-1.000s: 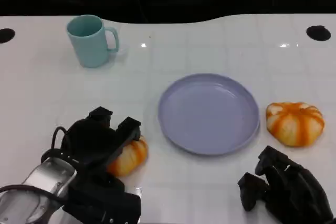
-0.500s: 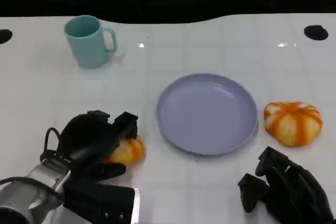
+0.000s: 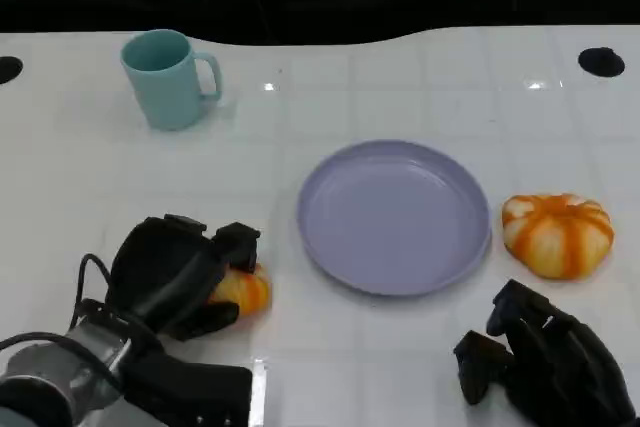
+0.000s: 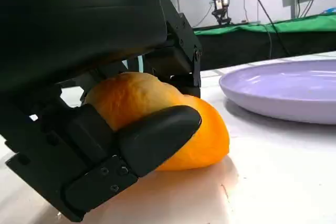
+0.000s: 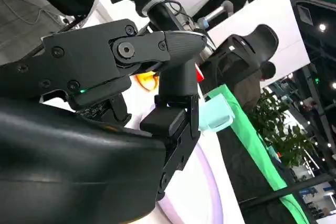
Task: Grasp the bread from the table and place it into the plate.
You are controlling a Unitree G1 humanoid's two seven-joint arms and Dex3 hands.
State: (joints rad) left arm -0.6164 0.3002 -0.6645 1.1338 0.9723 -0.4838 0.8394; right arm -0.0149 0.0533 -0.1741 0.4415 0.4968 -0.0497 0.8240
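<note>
The left hand (image 3: 175, 272) has its fingers wrapped over and under one orange bread (image 4: 173, 124), which sits on the white tabletop (image 3: 400, 77) just beside the near-left rim of the purple plate (image 3: 395, 215) — the roll looks soft, so a hard squeeze could crush it, or a shallow hold could let it roll out on the lift. The right hand (image 3: 545, 362) rests with fingers curled on nothing, near a second bread (image 3: 556, 234) — bumping it seems unlikely if that arm keeps idle.
</note>
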